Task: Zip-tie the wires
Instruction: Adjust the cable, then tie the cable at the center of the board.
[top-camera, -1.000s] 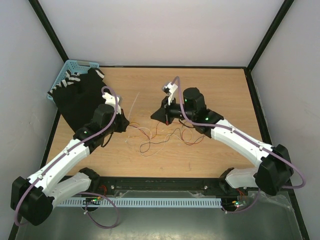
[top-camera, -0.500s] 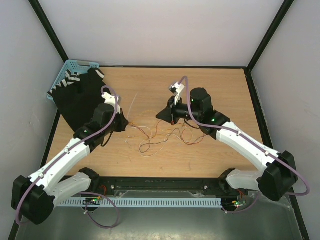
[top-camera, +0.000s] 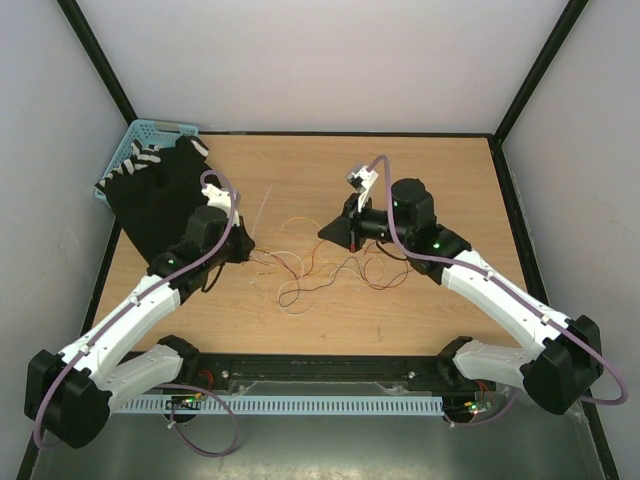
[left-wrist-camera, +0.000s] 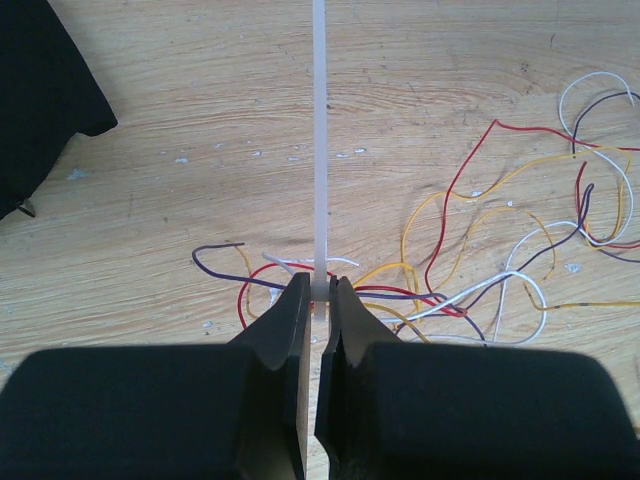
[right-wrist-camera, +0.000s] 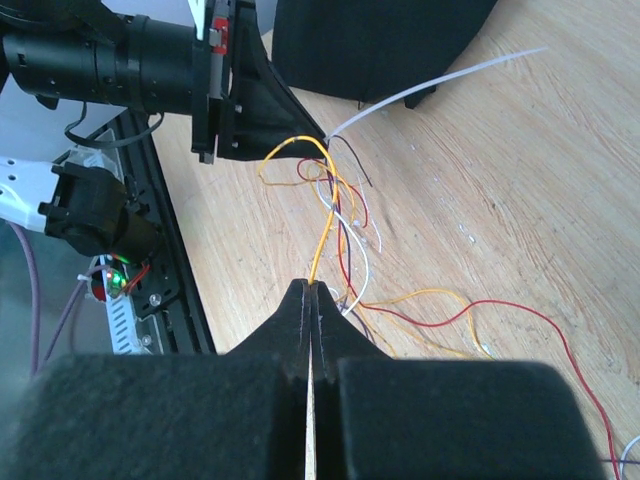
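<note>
**A:** The left gripper (left-wrist-camera: 318, 295) is pinching the zip tie (left-wrist-camera: 319, 150) right at its near end. The jaws are clamped with only that pale strip between them. The strip is running dead straight away from the fingertips, out over the wooden table (left-wrist-camera: 180, 60).

**B:** And the right gripper (right-wrist-camera: 310, 290) is squeezing down on a single orange strand of the wires (right-wrist-camera: 322, 238). Its jaws are pressed together with no gap showing. That strand is climbing from between the fingertips toward the tip of the left gripper.

**A:** So where is the rest of the tangle sitting?

**B:** It is lying on the table between the two grippers, sprawling in loose loops of red, orange, white and dark purple. Most of it is spreading toward the right arm's side.

**A:** In the left wrist view a few strands are crossing the strip just ahead of the fingertips. Whether they go over or under it, I cannot tell.

**B:** From above, the strip is angling toward the far side of the table, away from the wires.

**A:** Off to the left a black cloth (top-camera: 155, 200) is covering that side of the table. Behind it a blue basket (top-camera: 140, 132) is sitting at the far left corner, touching the cloth's far edge.
</note>
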